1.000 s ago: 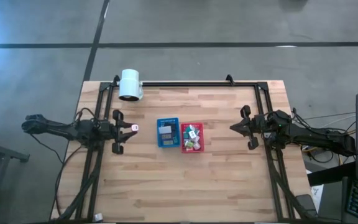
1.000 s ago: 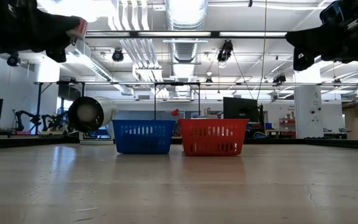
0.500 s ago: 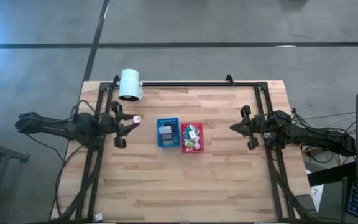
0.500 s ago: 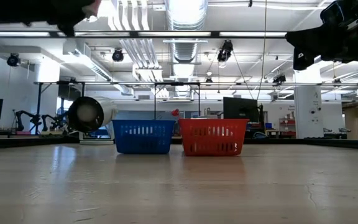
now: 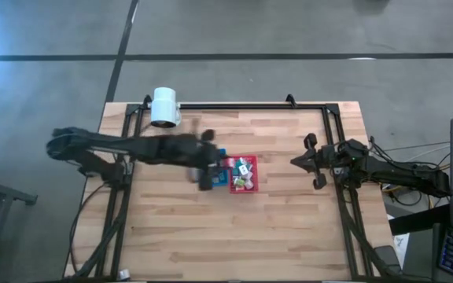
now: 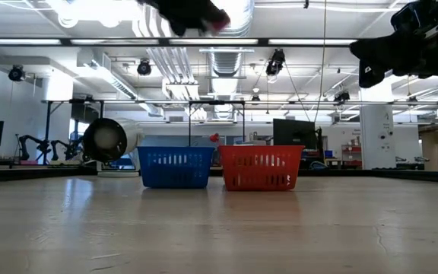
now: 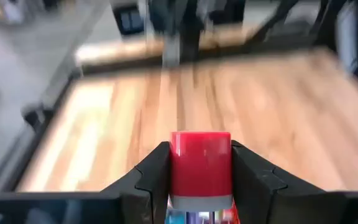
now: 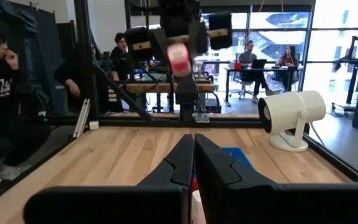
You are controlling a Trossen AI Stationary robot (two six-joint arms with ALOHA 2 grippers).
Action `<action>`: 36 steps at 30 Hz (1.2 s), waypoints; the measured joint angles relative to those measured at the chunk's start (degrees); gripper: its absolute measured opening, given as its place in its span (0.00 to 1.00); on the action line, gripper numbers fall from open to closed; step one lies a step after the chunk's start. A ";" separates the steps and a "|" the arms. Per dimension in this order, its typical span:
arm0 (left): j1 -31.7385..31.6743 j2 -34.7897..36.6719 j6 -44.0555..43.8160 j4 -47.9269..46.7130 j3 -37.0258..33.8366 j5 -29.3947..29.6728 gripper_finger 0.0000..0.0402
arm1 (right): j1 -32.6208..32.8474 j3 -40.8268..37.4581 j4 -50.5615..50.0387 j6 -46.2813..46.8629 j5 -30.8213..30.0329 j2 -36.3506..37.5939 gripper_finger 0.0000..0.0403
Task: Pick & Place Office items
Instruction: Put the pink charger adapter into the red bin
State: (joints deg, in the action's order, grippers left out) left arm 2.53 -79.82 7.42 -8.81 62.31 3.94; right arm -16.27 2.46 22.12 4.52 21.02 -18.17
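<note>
One pink office item (image 7: 201, 163), clamped in the left gripper (image 5: 208, 167), has swung from the table's left side to the red tray's left edge, still moving high up, while the right gripper (image 5: 314, 163) waits closed.

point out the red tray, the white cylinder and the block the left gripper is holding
red tray (image 6: 260, 169), low view, on its perforated front wall.
white cylinder (image 5: 164, 107), high view, on its rounded top.
pink block (image 7: 201, 163), left wrist view, on its front face, between the fingers.
</note>
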 joint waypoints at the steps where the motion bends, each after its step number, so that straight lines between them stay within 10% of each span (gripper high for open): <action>1: -0.38 -3.12 -0.43 -3.16 2.94 0.00 0.33 | 0.00 0.00 -0.37 -0.01 0.00 0.00 0.02; 16: -4.95 -36.43 -0.53 -28.54 33.06 -12.98 0.33 | 0.01 0.00 -1.01 -0.19 0.00 -0.02 0.02; 36: -5.47 -45.17 0.18 -29.78 34.94 -13.00 0.38 | 0.02 -0.04 -1.80 -0.60 0.02 0.02 0.02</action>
State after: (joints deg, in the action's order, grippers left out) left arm -2.94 -124.99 7.60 -38.59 97.25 -9.06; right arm -16.25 2.42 20.32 3.92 21.04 -18.15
